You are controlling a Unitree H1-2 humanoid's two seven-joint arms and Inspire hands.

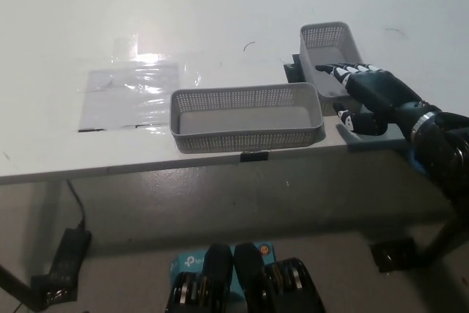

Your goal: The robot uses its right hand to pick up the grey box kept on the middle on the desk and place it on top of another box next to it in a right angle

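Note:
Two grey perforated boxes stand on the white desk (pixel 220 5). The long one (pixel 246 117) lies crosswise near the desk's front edge, in the middle. A second box (pixel 327 50) runs away from me at the right, at a right angle to the first. My black right hand (pixel 364 95) reaches in from the right and covers the near end of that second box. Its fingers (pixel 337 70) are spread over the box's rim and hold nothing. My left hand is out of view.
A clear plastic sheet (pixel 132 97) glares on the desk at the left. A small dark object (pixel 293 70) sits between the boxes, behind the long one. Below the desk's front edge lie a cable and a black adapter (pixel 67 251) on the floor.

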